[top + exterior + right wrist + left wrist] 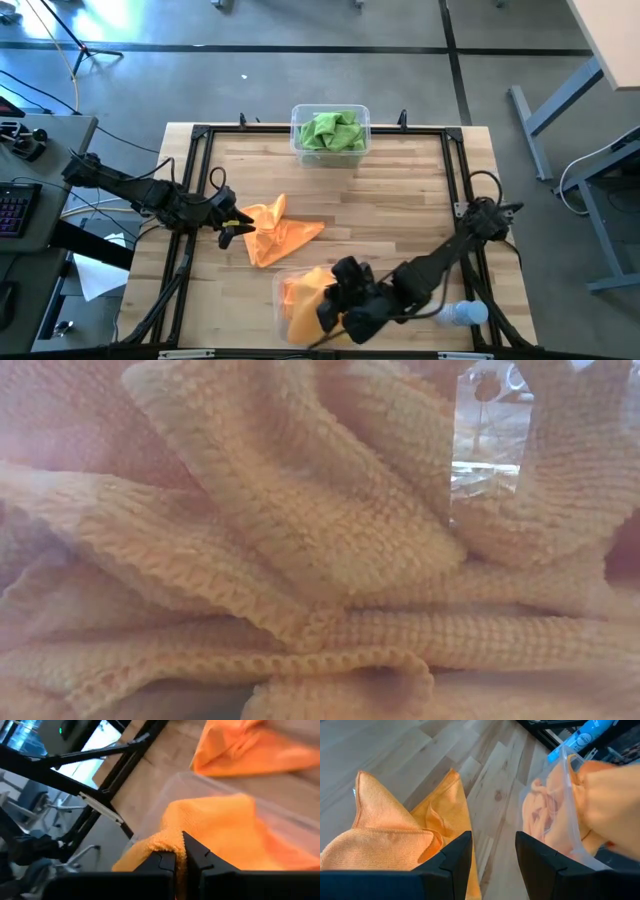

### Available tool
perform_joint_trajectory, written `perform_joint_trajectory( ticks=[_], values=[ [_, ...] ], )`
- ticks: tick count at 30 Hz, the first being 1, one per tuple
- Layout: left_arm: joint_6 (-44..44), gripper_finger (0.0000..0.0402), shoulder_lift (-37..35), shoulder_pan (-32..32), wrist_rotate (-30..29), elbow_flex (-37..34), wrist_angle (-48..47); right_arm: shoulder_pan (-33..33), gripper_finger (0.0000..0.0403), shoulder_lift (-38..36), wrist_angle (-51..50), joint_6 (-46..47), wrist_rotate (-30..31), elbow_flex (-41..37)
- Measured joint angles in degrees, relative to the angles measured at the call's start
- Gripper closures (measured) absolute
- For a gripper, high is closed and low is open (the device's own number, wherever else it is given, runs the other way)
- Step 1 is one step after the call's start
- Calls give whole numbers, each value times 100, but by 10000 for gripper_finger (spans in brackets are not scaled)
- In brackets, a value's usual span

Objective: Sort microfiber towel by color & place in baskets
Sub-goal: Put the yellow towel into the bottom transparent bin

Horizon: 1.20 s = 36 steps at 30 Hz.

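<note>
One orange microfiber towel (pixel 280 232) lies crumpled on the wooden table, left of middle. My left gripper (pixel 238 228) stands open at its left edge (pixel 395 845); whether a finger touches the cloth I cannot tell. A clear basket (pixel 284 322) at the near edge holds orange towels, which fill the low view (pixel 300 540). My right gripper (pixel 330 305) is over this basket, shut on another orange towel (pixel 225 830). The far basket (pixel 364 118) holds green towels (pixel 332 130). My right gripper pinches a bunched edge of the orange towel (pixel 165 840) between its two shut fingers. The fingers slant down from the table's right side. The cloth spreads away from the fingers, slack, across the near basket's rim (pixel 170 785) and onto the towels inside.
A small clear bottle with a blue label (pixel 466 313) lies at the near right, beside my right arm. A black frame (pixel 200 135) runs round the table's edges. Bare wood (pixel 400 210) stretches between the two baskets.
</note>
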Motion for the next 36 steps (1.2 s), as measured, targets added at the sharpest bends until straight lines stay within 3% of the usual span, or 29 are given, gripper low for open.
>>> perform_joint_trajectory(
  ticks=[5, 19, 27, 31, 36],
  values=[
    [2, 261, 0, 0, 0, 0, -6, -152, 403, 0, 806, 501, -542, -754],
    [7, 261, 0, -1, 127, 0, -94, -237, 403, -50, 1459, 2105, -1299, -2116],
    [18, 261, 0, -2, 128, 2, -111, -375, 401, 11, 1550, 2111, -1432, -2334],
    [243, 261, 0, -2, 127, 2, -103, -408, 380, 11, 1821, 1971, -1305, -2332],
    [423, 261, 0, -2, 129, 1, -104, -406, 324, 8, 1831, 2101, -1290, -2332]
  ],
)
